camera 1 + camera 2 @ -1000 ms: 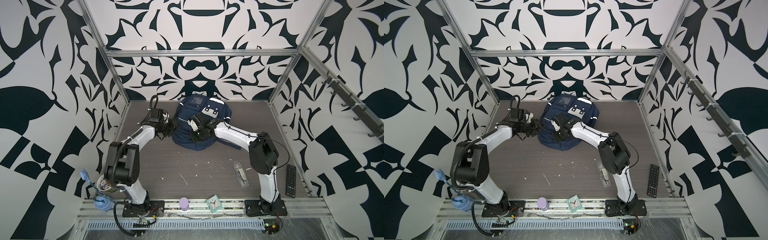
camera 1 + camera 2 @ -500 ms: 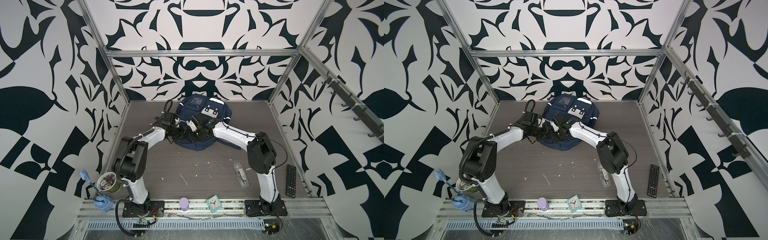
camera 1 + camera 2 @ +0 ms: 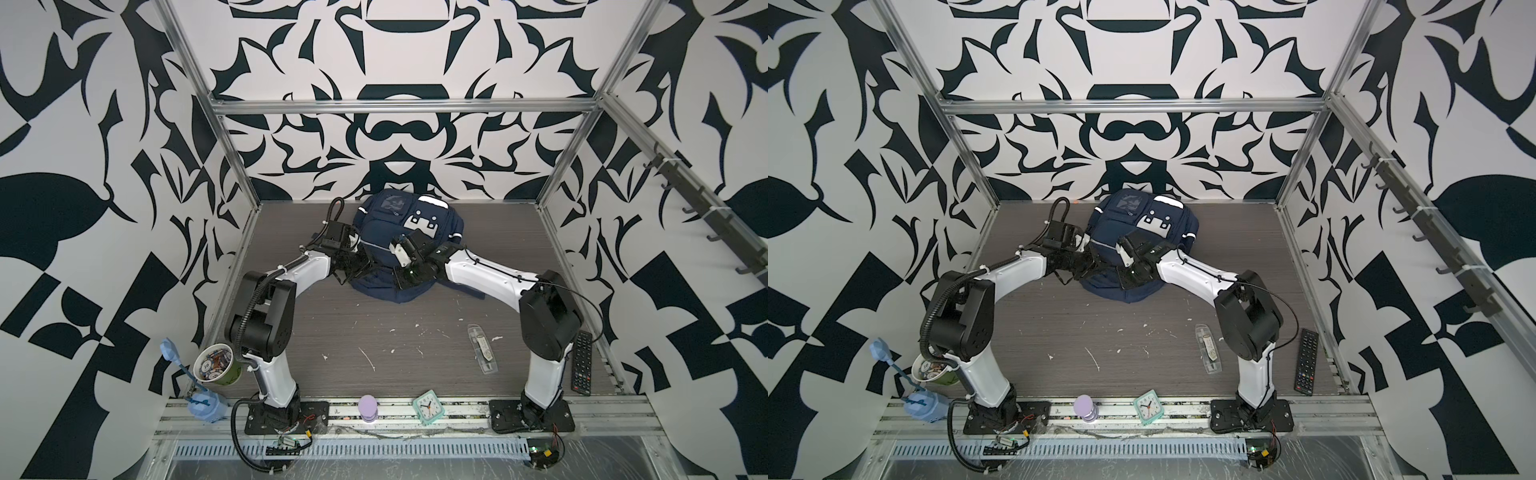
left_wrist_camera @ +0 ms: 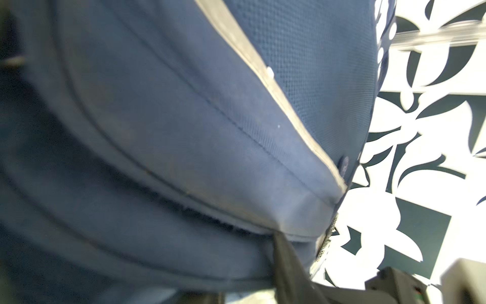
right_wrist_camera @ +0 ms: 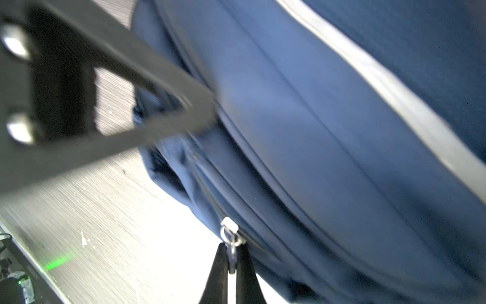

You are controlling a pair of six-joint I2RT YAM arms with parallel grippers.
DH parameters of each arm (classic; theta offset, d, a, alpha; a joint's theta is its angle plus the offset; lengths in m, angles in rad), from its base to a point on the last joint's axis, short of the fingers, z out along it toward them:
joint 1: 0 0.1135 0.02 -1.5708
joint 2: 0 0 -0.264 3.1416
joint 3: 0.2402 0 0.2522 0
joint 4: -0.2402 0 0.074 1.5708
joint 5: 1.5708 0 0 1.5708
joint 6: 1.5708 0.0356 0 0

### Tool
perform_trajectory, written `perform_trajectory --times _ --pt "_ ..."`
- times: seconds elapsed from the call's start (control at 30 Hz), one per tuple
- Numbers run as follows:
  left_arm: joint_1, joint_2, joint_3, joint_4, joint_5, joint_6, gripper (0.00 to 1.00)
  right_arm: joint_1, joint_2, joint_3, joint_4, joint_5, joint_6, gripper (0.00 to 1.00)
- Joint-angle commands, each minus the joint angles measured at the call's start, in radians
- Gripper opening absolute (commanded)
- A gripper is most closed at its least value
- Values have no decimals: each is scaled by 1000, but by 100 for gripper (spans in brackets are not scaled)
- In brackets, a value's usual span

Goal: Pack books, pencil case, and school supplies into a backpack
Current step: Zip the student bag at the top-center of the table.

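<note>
Right fingers (image 5: 218,273): we see them pinched shut on the zip pull (image 5: 231,237).
Left fingers (image 5: 147,65): nearly together, nipping a fold of the backpack (image 3: 380,232).
Packet (image 3: 482,353): on the surface (image 3: 374,324), well apart.
Writing: too small to read.

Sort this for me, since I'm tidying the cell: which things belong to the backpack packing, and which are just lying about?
Job: backpack, its zip pull, clear supplies packet.
Lying about: remote control, teal alarm clock, filled paper cup, lilac object, blue figurine.
</note>
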Motion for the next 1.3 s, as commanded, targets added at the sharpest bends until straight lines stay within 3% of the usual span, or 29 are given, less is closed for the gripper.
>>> perform_trajectory --times 0.0,0.1,0.33,0.53,0.67,0.8,0.87,1.27 --pt "35 46 38 -5 -58 31 17 -51 -99 -35 -39 -5 -20 0" --pt "50 54 43 -9 -52 36 7 -90 -134 -64 -52 11 -46 0" --pt "135 26 46 -17 -56 47 1 -233 -164 -152 -37 11 -55 0" --pt "155 62 109 -22 -46 33 5 -172 -133 -127 6 -38 -21 0" --pt "155 100 198 -37 -36 20 16 -94 -68 -60 3 -29 -8 0" --pt "154 112 253 -62 -34 24 38 -29 -4 24 -7 -21 -7 0" --pt "152 104 240 -66 -12 25 45 -10 24 59 -10 -20 -8 0" --pt "86 -61 -37 -26 -6 14 52 34 92 154 -22 -35 -20 0"
